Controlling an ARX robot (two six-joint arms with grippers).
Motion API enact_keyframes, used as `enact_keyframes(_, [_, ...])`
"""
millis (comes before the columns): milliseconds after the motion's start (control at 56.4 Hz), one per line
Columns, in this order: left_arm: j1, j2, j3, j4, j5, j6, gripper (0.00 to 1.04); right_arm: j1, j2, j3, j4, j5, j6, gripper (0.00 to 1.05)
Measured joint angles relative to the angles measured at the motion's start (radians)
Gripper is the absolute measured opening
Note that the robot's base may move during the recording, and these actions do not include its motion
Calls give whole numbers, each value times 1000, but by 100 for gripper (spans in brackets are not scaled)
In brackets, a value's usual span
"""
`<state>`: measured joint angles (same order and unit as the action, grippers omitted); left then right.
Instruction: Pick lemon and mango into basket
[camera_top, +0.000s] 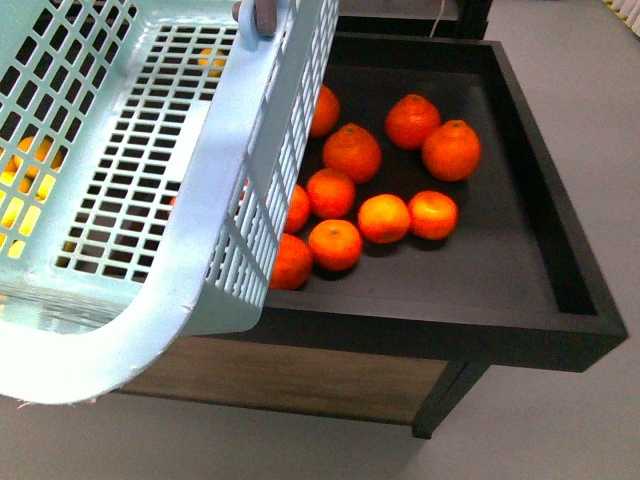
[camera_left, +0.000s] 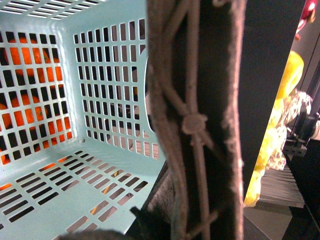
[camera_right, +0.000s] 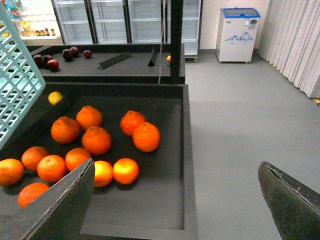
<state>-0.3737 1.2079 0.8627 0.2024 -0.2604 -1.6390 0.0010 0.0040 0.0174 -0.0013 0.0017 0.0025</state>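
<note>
The turquoise basket hangs tilted and lifted over the left half of the black tray, empty inside. My left gripper is shut on the basket, at its brown cord-wrapped handle; the basket's slotted inside fills that view's left half. My right gripper is open and empty, above the tray's near right edge and the floor. The lemon lies in the next tray to the left, beside the basket's side. Several dark red fruits lie on the shelf beyond; I cannot tell which is the mango.
Several orange tangerines lie in the black tray, also in the right wrist view. Grey floor lies to the tray's right. Yellow fruits show beside the left wrist. Glass-door fridges and a white freezer stand far back.
</note>
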Motion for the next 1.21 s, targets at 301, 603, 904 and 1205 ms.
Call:
enact_keyframes(301, [0, 0, 0, 0, -2, 1, 5, 0, 0, 0, 0, -1, 0, 96])
enact_keyframes(603, [0, 0, 0, 0, -1, 1, 5, 0, -1, 0, 0, -1, 0, 96])
enact_keyframes(904, [0, 0, 0, 0, -1, 1, 5, 0, -1, 0, -1, 0, 0, 96])
enact_keyframes(1205, [1, 0, 0, 0, -2, 3, 5, 0, -1, 0, -1, -1, 0, 96])
